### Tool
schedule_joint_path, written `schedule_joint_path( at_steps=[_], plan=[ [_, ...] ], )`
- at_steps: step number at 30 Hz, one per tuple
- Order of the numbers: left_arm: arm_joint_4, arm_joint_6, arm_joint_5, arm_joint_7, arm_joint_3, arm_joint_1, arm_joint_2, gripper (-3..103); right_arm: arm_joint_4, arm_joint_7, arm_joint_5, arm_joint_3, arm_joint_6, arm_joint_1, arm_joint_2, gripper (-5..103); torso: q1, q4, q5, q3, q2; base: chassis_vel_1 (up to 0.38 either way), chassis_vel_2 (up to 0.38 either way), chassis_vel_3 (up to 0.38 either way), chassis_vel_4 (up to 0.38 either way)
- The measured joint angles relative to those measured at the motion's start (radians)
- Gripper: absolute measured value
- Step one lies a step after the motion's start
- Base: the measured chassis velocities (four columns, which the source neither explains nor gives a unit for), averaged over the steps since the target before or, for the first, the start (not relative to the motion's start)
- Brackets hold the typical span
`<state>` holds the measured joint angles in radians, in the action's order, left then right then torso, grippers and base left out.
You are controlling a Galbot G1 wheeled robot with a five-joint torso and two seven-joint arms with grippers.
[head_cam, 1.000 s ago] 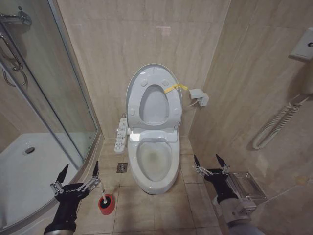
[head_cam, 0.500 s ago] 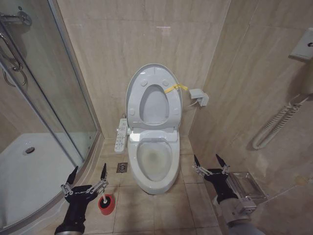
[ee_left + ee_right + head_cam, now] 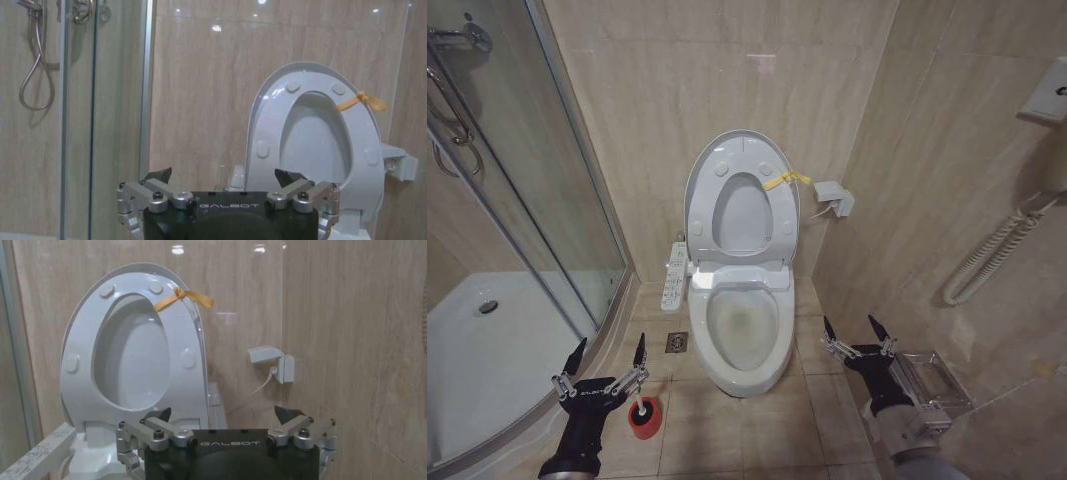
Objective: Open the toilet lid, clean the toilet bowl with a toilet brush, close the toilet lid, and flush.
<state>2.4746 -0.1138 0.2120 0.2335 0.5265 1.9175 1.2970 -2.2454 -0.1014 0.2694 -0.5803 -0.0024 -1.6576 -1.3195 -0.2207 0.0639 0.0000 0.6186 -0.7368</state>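
Your toilet lid [image 3: 732, 160] is already up, leaning against the wall with the seat raised along with it, and the yellow strap [image 3: 785, 180] hangs off its right edge. The toilet bowl [image 3: 745, 330] sits open below, with the side control panel [image 3: 674, 277] on its left. The toilet brush [image 3: 640, 408] stands in its red holder cup [image 3: 644, 420] on the floor, just left of the bowl's front.

Your left gripper [image 3: 607, 362] hovers above and slightly left of the brush with its fingers spread wide, holding nothing. Your right gripper [image 3: 857, 335] waits well above the floor on the bowl's right side, also released and empty, beside a clear box [image 3: 927, 385].

I judge the brush pick-up to be the step in hand, and here is what could bite you:

- The handle is slim and short. If you come down off-centre, 1 finger could strike it and tip the holder cup over.
- The cup looks light, so it may lift along with the brush if the bristle head sits snugly.
- The shower glass [image 3: 557, 200] and its curb run close on the left, leaving your left arm little room to swing.
- The raised lid and seat rest only against the wall, so a bump while scrubbing could drop them.
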Motion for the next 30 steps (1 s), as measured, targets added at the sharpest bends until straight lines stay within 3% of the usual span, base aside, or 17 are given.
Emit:
schedule_joint_path(
  at_steps=[30],
  plan=[
    [0.0,0.001,0.001,0.0,0.001,0.001,0.0,100,0.0,0.0,0.0,0.0,0.0,0.0,0.0,100,0.0,0.0,0.0,0.0,0.0,0.0,0.0,0.0,0.0]
  ],
)
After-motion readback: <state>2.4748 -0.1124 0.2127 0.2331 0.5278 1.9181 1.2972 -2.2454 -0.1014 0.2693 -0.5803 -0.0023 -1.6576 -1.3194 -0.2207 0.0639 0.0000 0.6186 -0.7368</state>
